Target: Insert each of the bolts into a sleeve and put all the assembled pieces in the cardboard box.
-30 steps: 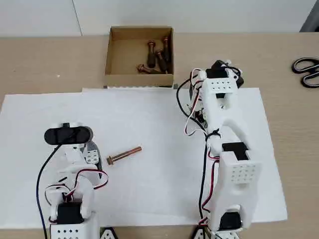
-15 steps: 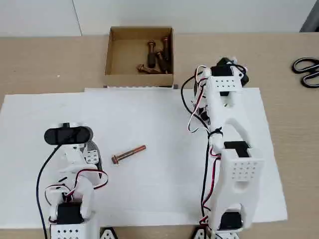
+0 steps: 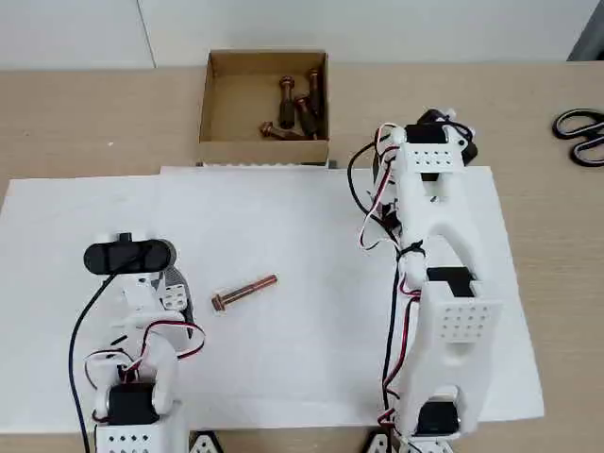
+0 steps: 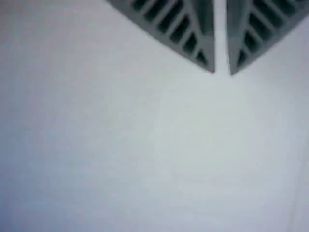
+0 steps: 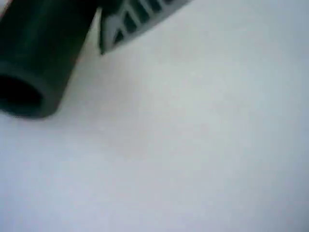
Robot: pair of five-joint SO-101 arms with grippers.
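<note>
High view. Cardboard box sits at the far side of the tabletop, just past the far edge of a white paper sheet. Several copper-coloured assembled pieces lie in the box's right half, piled against each other. One bolt lies alone on the sheet, no sleeve on it, head toward my left arm, shank angled up and away to the right. My left gripper is low over the sheet just beside the bolt head, apart from it. My right arm stretches out along the right side of the sheet, its wrist near the sheet's far right corner, well apart from the bolt and to the right of the box. Scissors lie on bare tabletop at the far right edge.

Left wrist view. Both ribbed grey fingers are drawn together, with a thin slit between the tips. Nothing is between them, plain white sheet beneath.

Right wrist view. My right gripper is clamped on a dark sleeve. The tube lies against one ribbed finger, open bore end showing, over the white sheet.
</note>
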